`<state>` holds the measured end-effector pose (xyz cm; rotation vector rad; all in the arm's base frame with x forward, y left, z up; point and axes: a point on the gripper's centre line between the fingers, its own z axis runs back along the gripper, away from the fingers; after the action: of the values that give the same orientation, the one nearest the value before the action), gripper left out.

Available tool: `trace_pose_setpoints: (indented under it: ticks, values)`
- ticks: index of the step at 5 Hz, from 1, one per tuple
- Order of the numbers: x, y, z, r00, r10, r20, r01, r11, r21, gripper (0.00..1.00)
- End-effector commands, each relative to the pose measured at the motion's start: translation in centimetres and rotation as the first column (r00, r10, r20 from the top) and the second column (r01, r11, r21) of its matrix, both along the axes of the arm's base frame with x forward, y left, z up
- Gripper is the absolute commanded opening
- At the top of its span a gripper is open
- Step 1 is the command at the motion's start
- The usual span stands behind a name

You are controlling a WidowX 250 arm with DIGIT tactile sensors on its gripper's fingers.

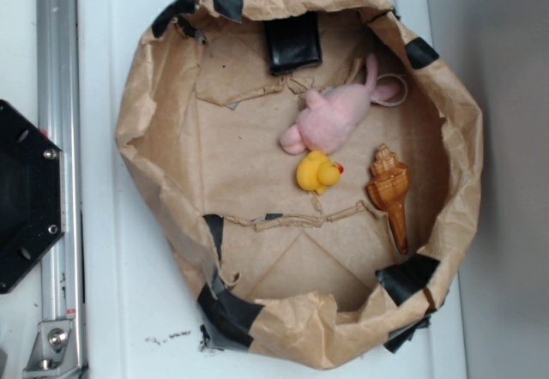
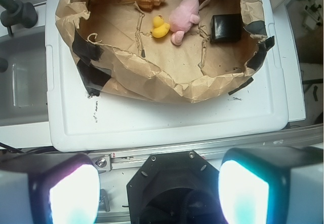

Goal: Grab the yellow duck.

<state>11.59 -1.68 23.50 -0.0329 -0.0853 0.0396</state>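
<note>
Paper basin (image 1: 154, 130), brown, crumpled and taped, sits on the white tabletop (image 1: 111, 310) and holds four things: pink plush bunny (image 1: 330, 120), black box (image 1: 293, 43) by the far wall, spiral seashell (image 1: 388, 189), and smallest the yellow duck (image 1: 317, 173). Duck lies mid-floor, touching the bunny's foot, shell just beside it but apart. I judge it light, squashy rubber, a bit slick; I'd pinch across the round body, not the beak. Claw (image 2: 159, 183) is wide, pads far apart, empty, well back from the basin.
</note>
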Motion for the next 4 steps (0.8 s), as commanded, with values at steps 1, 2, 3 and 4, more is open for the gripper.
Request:
trace_pose_setpoints:
  ticks: [1,2,3,4]
  values:
    - [0.0,0.0,0.0,1.0,0.0,0.0,0.0,1.0,0.0,1.0]
    - [3.4,0.1,0.0,0.991,0.134,-0.027,-0.135,0.988,-0.073,1.0]
    - [6.4,0.1,-0.6,0.952,0.301,0.048,-0.295,0.95,-0.106,1.0]
    - [9.3,0.1,-3.3,0.844,0.529,0.09,-0.507,0.841,-0.186,1.0]
